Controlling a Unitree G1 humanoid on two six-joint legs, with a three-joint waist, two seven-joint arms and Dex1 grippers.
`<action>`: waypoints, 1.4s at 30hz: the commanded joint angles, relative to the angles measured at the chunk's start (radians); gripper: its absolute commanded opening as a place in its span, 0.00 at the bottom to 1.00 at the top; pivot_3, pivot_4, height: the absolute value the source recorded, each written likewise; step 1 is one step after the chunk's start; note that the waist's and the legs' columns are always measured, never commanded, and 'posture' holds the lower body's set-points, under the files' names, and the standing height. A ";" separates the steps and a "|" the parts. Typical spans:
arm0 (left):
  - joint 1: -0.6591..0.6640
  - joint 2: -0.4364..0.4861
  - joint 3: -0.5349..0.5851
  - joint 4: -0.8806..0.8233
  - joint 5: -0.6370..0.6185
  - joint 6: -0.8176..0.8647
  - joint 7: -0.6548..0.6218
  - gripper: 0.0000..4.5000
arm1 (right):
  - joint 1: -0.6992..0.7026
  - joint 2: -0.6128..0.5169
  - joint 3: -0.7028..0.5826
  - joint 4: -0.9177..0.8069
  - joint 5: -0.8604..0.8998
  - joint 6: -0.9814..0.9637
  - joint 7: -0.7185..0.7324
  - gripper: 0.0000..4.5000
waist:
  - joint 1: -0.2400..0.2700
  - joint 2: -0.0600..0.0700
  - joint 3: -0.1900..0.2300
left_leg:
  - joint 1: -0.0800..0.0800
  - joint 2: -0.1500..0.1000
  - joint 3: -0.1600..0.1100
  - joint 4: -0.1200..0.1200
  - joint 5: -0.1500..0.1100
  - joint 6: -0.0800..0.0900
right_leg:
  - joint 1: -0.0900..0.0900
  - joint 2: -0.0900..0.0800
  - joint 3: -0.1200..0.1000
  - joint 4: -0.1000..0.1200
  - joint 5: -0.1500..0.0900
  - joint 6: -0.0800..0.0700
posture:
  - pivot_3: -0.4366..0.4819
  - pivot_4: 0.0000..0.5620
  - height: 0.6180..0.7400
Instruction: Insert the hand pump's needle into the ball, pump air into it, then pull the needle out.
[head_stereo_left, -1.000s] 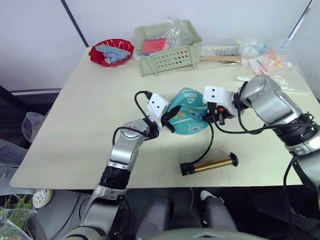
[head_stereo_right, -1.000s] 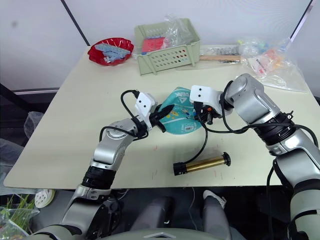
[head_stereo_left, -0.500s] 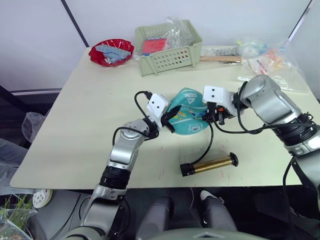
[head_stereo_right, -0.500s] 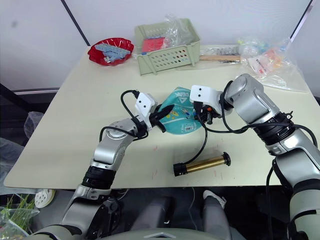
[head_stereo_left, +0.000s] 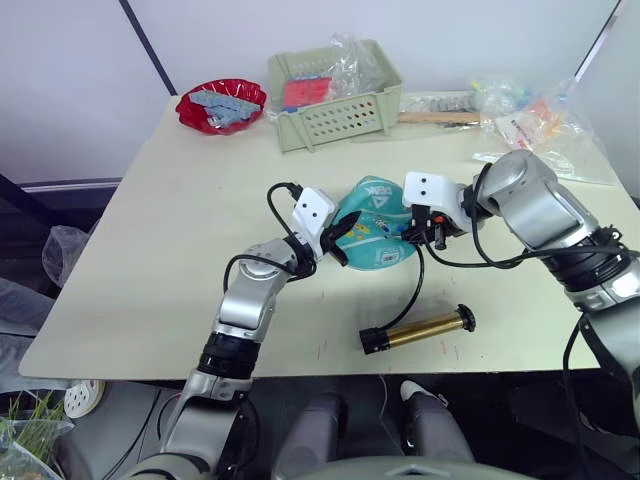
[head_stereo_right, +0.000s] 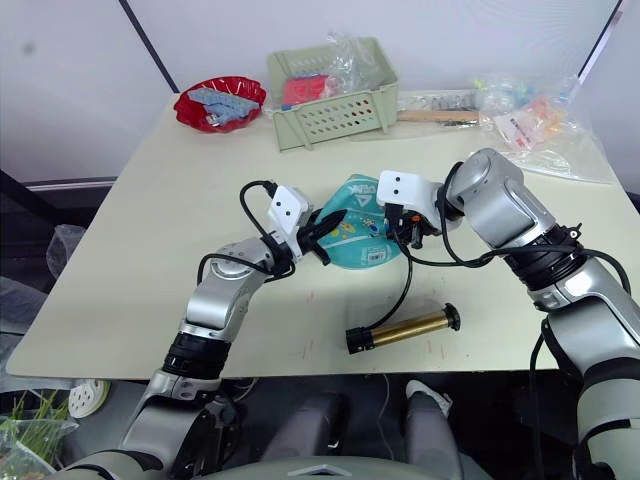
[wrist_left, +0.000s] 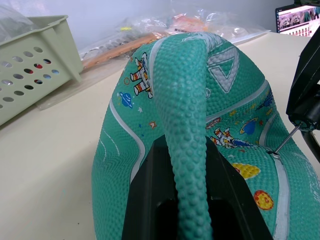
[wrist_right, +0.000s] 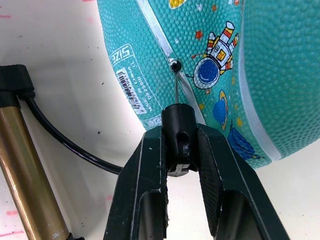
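The teal ball (head_stereo_left: 378, 240) lies limp and partly folded in the middle of the table. My left gripper (head_stereo_left: 335, 233) is shut on a raised fold of the ball (wrist_left: 180, 100) at its left side. My right gripper (wrist_right: 180, 137), on the ball's right, is shut on the black fitting at the hose's end. The needle (wrist_right: 176, 85) sticks out of that fitting, and its tip meets the ball's valve hole (wrist_right: 173, 65). The thin black hose (head_stereo_left: 415, 285) curves down to the gold hand pump (head_stereo_left: 418, 329), which lies flat near the table's front edge.
A red bowl (head_stereo_left: 221, 104) with a blue-grey cloth stands at the back left. A green basket (head_stereo_left: 335, 95) sits at the back centre. Plastic bags (head_stereo_left: 535, 120) and a wooden stick (head_stereo_left: 440, 117) lie at the back right. The table's front edge (head_stereo_left: 300, 375) runs just below the pump.
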 joint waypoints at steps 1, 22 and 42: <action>0.026 -0.004 -0.053 0.018 0.013 0.018 -0.027 0.00 | -0.010 0.030 -0.037 -0.021 0.014 -0.027 -0.009 0.07 | -0.001 0.000 0.000 | 0.000 0.000 0.000 0.000 0.000 0.000 | 0.000 0.000 0.000 0.000 0.000 0.000 | 0.48 0.27 1.00; 0.033 -0.007 -0.055 0.022 0.013 0.018 -0.024 0.00 | -0.004 0.078 -0.051 -0.002 0.001 -0.122 -0.030 0.07 | -0.022 0.000 0.000 | 0.002 0.000 0.000 0.000 0.001 -0.001 | 0.000 0.000 0.000 0.003 0.000 -0.001 | 0.48 0.27 1.00; 0.031 -0.005 -0.056 0.037 0.016 0.007 -0.032 0.00 | 0.032 0.108 -0.101 -0.001 0.005 -0.283 -0.024 0.07 | -0.024 0.000 0.000 | 0.005 0.000 0.000 0.000 0.002 -0.003 | 0.000 0.001 0.002 0.008 0.000 -0.001 | 0.48 0.27 1.00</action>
